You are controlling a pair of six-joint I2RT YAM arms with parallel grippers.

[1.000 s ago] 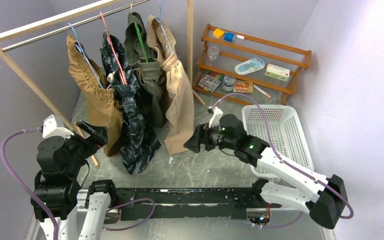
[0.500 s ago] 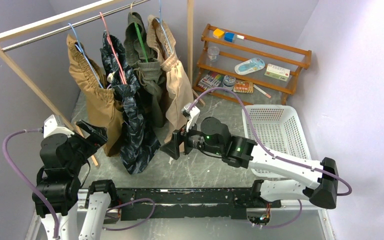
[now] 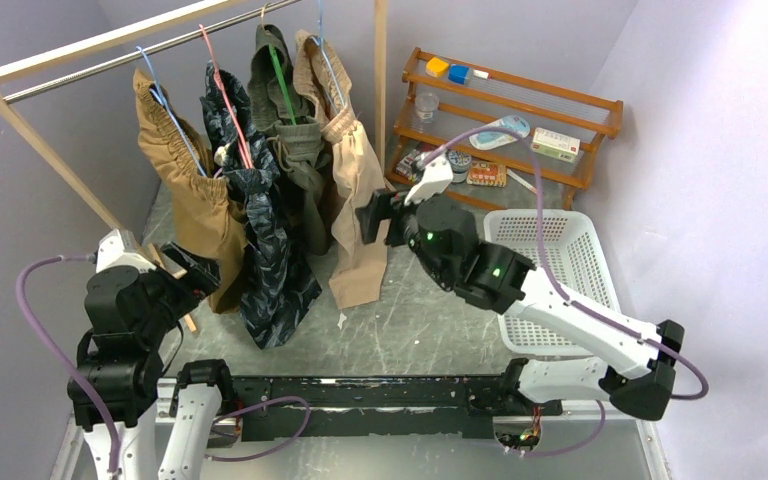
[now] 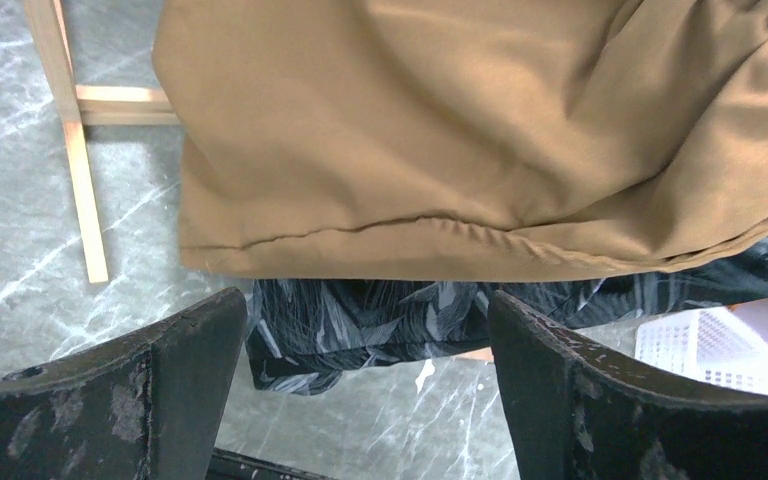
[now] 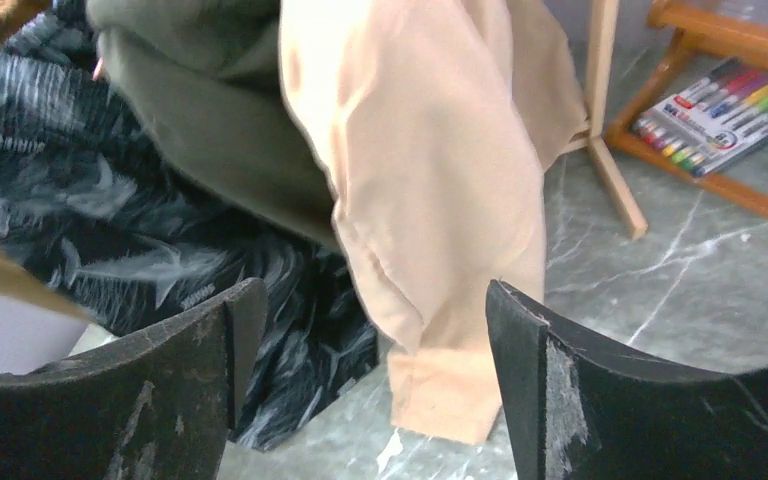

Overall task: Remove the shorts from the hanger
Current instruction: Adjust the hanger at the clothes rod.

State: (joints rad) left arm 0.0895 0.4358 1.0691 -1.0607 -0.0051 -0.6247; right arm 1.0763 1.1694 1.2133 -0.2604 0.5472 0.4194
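Shorts: four pairs on far-left rail (image 3: 90,68) (tan (image 3: 195,205), navy patterned (image 3: 275,270), olive (image 3: 305,175), beige (image 3: 360,210)). Hangers (image 3: 222,80): four. White basket (image 3: 530,216): one, right. Wooden shelf (image 3: 520,82): one, far right.

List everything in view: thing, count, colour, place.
tan-brown cloth shorts: one, tan-brown, hanging leftmost on rack
patterned navy cloth shorts: one, dark navy, second from left
olive green cloth shorts: one, olive, third
light beige cloth shorts: one, beige, rightmost
wooden clothes rack: one, pale wood, left
wooden shelf unit: one, orange-brown, back right
white plastic basket: one, white, right
left hand: one, black, open, by tan-brown shorts
right hand: one, black, open, beside beige shorts
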